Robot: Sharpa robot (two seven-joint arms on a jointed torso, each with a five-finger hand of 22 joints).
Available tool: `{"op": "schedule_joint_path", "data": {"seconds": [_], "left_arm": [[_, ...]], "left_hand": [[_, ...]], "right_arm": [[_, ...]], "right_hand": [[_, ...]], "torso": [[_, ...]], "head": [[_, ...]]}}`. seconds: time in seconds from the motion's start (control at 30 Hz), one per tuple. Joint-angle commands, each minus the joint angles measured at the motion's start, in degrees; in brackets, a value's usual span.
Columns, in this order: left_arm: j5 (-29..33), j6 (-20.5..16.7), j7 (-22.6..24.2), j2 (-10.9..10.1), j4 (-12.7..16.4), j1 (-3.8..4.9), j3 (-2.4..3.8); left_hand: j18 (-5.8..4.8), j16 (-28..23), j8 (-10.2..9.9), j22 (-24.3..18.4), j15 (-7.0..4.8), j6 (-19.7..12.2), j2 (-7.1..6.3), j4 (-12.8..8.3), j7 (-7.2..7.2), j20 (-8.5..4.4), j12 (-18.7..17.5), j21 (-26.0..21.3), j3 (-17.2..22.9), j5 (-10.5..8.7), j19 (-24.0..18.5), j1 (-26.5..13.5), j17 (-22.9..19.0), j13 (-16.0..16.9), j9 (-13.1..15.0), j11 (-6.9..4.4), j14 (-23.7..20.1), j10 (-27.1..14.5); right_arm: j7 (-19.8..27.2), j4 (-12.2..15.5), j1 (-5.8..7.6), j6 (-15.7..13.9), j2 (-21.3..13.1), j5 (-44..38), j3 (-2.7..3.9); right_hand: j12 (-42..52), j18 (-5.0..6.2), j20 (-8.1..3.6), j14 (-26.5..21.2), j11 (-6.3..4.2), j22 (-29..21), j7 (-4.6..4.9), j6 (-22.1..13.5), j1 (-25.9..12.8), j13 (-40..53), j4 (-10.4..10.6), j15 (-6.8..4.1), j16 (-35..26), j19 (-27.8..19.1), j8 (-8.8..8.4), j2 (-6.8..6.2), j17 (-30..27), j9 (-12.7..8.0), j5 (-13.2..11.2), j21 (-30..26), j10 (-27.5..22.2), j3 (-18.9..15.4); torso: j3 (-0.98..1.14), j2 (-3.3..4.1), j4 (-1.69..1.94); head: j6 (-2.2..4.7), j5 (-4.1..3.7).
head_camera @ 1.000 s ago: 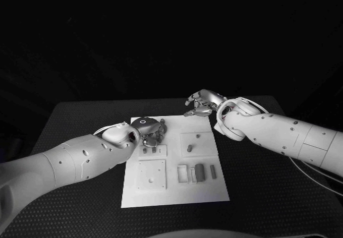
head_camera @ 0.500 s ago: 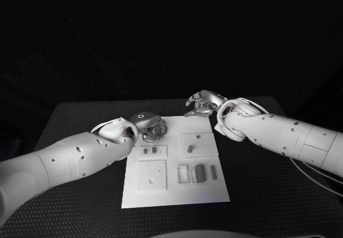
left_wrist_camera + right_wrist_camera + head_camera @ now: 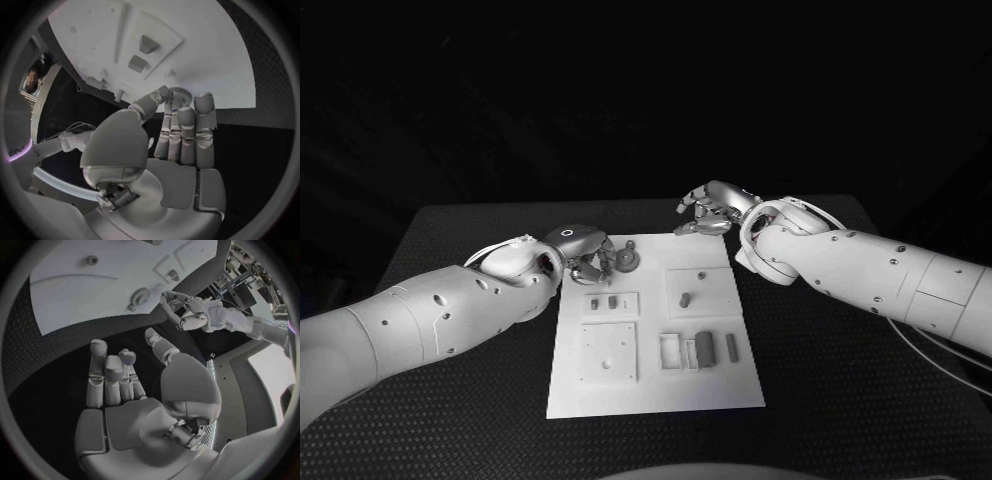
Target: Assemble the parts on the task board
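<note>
Slowly, the left hand [image 3: 593, 256] has slid back toward the far left corner of the task board [image 3: 656, 390], pinching a small round part [image 3: 629, 260] to carry it. Away past the board's far edge, the right hand [image 3: 707, 211] waits with fingers apart, holding nothing.

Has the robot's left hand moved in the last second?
Yes. The left hand has drawn back from the task board toward its far left corner, away from the small recessed parts.
</note>
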Motion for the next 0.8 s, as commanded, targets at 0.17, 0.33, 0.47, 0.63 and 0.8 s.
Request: {"op": "schedule_joint_path", "data": {"seconds": [0.17,0.33,0.47,0.63,0.8], "left_arm": [[-1.33,1.33,-0.32,0.26,-0.40,0.02,-0.07],[-1.24,1.68,-0.23,0.75,-1.19,-0.06,-0.35],[-1.24,1.72,-0.20,0.79,-1.25,-0.11,-0.46],[-1.29,1.91,-0.25,0.81,-1.29,-0.13,-0.52],[-1.50,2.25,-0.32,0.74,-1.01,-0.15,-0.55]], "left_hand": [[5.94,-0.06,0.31,1.07,0.07,0.30,0.25,-0.19,0.00,-0.09,-0.45,0.22,0.09,0.04,0.36,0.14,-0.08,0.06,0.01,0.10,0.31,0.29],[5.91,-0.10,0.28,1.07,0.08,0.27,0.27,-0.17,0.02,-0.07,-0.50,0.19,0.09,0.02,0.33,0.11,-0.09,0.08,-0.01,0.12,0.28,0.30],[5.91,-0.11,0.27,1.07,0.09,0.25,0.28,-0.17,0.03,-0.07,-0.53,0.18,0.09,0.01,0.32,0.11,-0.09,0.08,-0.01,0.13,0.27,0.29],[5.90,-0.15,0.24,1.06,0.10,0.21,0.29,-0.20,0.04,-0.07,-0.60,0.14,0.13,0.02,0.28,0.16,-0.09,0.09,-0.03,0.14,0.25,0.27],[5.89,-0.17,0.23,1.05,0.11,0.20,0.31,-0.20,0.05,-0.06,-0.63,0.12,0.14,0.02,0.26,0.17,-0.10,0.10,-0.04,0.15,0.24,0.26]], "right_arm": [[0.25,0.06,-0.03,0.05,0.02,-0.07,0.02],[0.25,-0.02,-0.03,0.03,0.02,-0.07,0.02],[0.25,-0.01,-0.03,0.01,0.03,-0.07,0.02],[0.27,0.02,-0.04,0.05,0.01,-0.07,0.02],[0.27,-0.01,-0.05,0.07,0.03,-0.07,0.02]], "right_hand": [[0.40,1.72,-0.38,-0.33,0.05,0.98,0.38,0.06,-0.47,-0.09,0.33,0.03,-0.20,0.06,0.30,-0.02,-0.10,-0.06,-0.10,-0.28,-0.54,-0.02],[0.41,1.73,-0.38,-0.33,0.05,0.98,0.38,0.05,-0.48,-0.10,0.34,0.03,-0.20,0.07,0.30,-0.02,-0.10,-0.07,-0.10,-0.28,-0.55,-0.02],[0.42,1.73,-0.38,-0.33,0.05,0.97,0.38,0.04,-0.48,-0.11,0.35,0.03,-0.20,0.06,0.30,-0.02,-0.11,-0.07,-0.09,-0.28,-0.55,-0.02],[0.42,1.73,-0.38,-0.33,0.05,0.97,0.39,0.04,-0.49,-0.12,0.35,0.03,-0.21,0.06,0.30,-0.03,-0.11,-0.07,-0.10,-0.28,-0.56,-0.02],[0.43,1.72,-0.38,-0.34,0.05,0.97,0.39,0.03,-0.49,-0.13,0.35,0.03,-0.21,0.06,0.30,-0.03,-0.11,-0.07,-0.09,-0.29,-0.56,-0.01]], "torso": [[-0.03,0.04,-0.08],[-0.02,0.09,-0.11],[0.00,0.09,-0.12],[0.02,0.07,-0.11],[0.04,0.08,-0.12]], "head": [[0.10,-0.02],[0.00,0.04],[0.00,0.06],[-0.01,0.09],[-0.10,0.14]]}}
